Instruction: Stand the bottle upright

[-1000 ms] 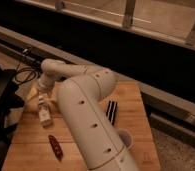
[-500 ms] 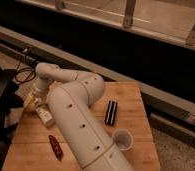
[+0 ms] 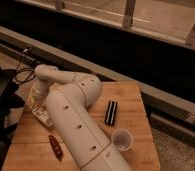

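Observation:
The small white bottle [image 3: 42, 115] lies on its side near the left edge of the wooden table [image 3: 133, 102]. The big white arm partly covers it. My gripper [image 3: 34, 102] is at the end of the arm, low over the table's left side, right above and against the bottle's far end. The arm's wrist hides most of the gripper.
A black rectangular bar [image 3: 111, 112] lies in the middle right of the table. A clear plastic cup [image 3: 122, 139] stands near the front right. A dark red object [image 3: 55, 146] lies at the front left. A dark wall and rail run behind the table.
The arm has swung further over the table's left side and now covers more of it. The gripper stays by the bottle, which still lies in about the same place.

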Controlling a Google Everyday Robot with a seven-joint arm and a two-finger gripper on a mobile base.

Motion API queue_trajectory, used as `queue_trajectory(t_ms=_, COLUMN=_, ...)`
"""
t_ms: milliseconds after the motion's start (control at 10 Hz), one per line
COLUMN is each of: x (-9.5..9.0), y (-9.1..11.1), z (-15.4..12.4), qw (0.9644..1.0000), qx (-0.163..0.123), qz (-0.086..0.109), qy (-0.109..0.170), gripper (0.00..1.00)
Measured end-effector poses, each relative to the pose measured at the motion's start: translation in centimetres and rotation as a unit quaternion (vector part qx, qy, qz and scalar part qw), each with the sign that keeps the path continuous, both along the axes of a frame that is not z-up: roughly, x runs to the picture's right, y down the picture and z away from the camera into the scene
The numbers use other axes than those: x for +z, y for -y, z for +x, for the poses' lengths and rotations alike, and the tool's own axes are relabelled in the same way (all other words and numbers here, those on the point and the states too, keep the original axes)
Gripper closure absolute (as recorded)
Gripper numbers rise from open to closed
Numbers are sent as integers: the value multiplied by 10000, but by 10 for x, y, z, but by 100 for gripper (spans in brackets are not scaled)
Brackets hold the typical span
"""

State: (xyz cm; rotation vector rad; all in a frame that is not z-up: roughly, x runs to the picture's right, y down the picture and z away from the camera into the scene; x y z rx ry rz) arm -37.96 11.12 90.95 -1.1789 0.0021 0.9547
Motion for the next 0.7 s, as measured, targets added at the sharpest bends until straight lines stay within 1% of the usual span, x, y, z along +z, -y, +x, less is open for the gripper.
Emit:
queue_trajectory(t_ms=100, x=0, y=-1, z=1, qw=10000, qx=-22, qz=10, qy=-13, gripper=100)
queue_trajectory(t_ms=400, x=-4, y=6, z=4, qw=9999, qx=-18, qz=144, qy=-28, gripper=100)
queue_trajectory(t_ms=500, x=-7, y=12, z=5, qw=9997, qx=24, qz=238, qy=-35, gripper=100)
queue_trajectory(t_ms=700, x=-19, y=34, z=8, qw=9986, qx=140, qz=506, qy=-27, gripper=100)
